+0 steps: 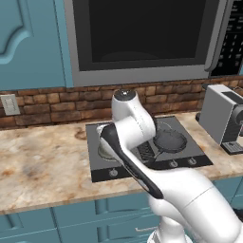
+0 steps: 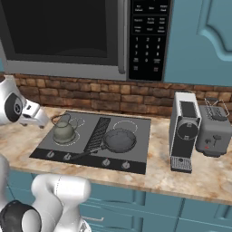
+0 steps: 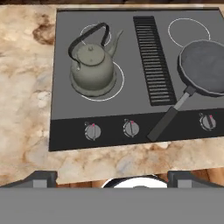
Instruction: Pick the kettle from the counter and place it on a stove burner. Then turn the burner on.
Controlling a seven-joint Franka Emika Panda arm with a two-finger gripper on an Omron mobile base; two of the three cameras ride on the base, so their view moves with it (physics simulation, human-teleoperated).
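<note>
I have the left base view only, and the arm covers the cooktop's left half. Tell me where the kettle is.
Observer: The kettle stands upright on the large solid-ring stove burner, at the cooktop's front left.
Operator: Report the gripper.
Observer: In the hand view the gripper is open and holds nothing. It is well clear of the kettle and looks at the cooktop from the front.
Operator: Give me the knobs behind the arm.
Observer: Two knobs sit on the front strip below the kettle: the left knob and the second knob beside it.
</note>
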